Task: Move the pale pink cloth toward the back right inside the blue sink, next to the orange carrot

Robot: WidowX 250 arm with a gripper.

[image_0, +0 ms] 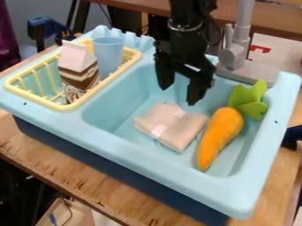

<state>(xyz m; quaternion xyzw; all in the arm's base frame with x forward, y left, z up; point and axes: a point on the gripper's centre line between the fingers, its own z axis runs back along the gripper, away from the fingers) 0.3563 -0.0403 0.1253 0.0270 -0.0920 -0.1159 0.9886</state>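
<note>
The black gripper (pixel 177 90) hangs over the back part of the light blue sink (pixel 115 110), its two fingers spread apart with nothing between them. Below it and slightly toward the front, a folded beige cloth bundle (pixel 171 126) with white bands lies on the basin floor. To the right of the cloth, an orange toy carrot (pixel 219 134) with green leaves (pixel 251 99) lies at a slant, its leafy end toward the back right.
A yellow rack (pixel 59 106) at the sink's left holds a brown and white carton (pixel 78 70) and a blue cup (pixel 108 55). Behind the basin stands a grey faucet (pixel 236 53). The sink rests on a wooden table (pixel 77 170).
</note>
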